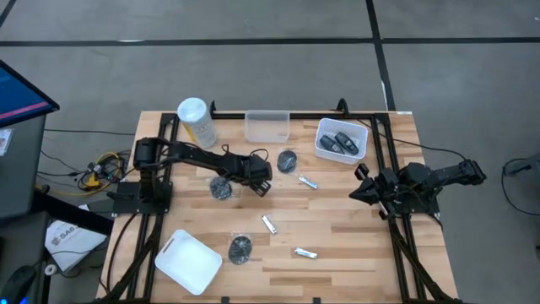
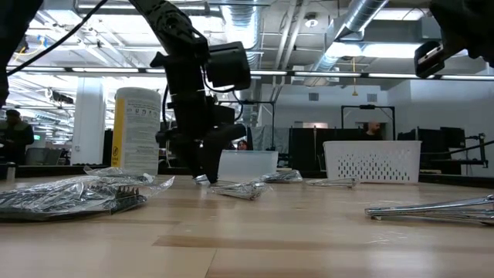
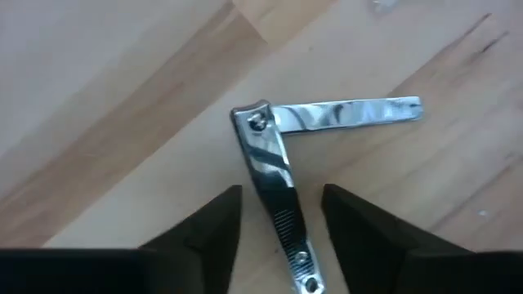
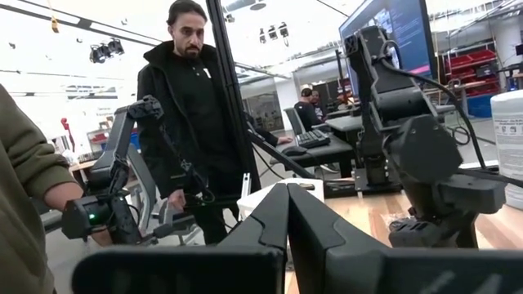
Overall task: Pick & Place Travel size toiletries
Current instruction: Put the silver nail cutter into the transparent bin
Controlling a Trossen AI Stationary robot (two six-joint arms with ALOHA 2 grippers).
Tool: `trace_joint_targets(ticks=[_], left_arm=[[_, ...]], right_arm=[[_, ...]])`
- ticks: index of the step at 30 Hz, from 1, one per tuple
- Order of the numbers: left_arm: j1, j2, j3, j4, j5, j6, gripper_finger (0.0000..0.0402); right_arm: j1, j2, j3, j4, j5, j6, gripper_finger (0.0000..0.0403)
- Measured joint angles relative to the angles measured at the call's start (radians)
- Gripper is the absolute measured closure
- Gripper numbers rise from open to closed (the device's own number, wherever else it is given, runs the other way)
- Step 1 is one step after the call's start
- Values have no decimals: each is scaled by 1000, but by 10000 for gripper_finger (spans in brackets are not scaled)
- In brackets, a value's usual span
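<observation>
Left gripper (image 3: 278,224) low over table (image 1: 337,228) centre, fingers apart, straddling silvery nail clipper (image 3: 282,167) lying flat with lever swung out; right gripper (image 4: 288,212) waiting at right edge, fingers together; other toiletries scattered, two dark pieces in white basket (image 1: 326,128)

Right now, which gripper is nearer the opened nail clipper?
Left. The left gripper hangs open right over the nail clipper; the right gripper waits, shut, near the table's right edge.
</observation>
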Motion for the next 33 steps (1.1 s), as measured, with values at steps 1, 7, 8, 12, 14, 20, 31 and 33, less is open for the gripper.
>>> trace_joint_targets(ticks=[1,7,8,12,14,20,31,33], left_arm=[[5,1,0,0,15,1,264],[30,-6,-1,9,42,2,369],[31,-7,-2,10,41,2,369],[32,-7,-3,11,39,2,369],[32,-8,-3,13,40,2,369],[24,-92,-13,24,63,9,369],[16,-501,-6,168,220,65,369],[8,-578,-6,217,283,78,369]], right_arm=[[0,0,0,0,0,0,403],[0,0,0,-10,0,0,403],[0,0,0,-11,0,0,403],[0,0,0,-11,0,0,403],[0,0,0,-11,0,0,403],[0,0,0,-11,0,0,403],[0,0,0,-11,0,0,403],[0,0,0,-11,0,0,403]])
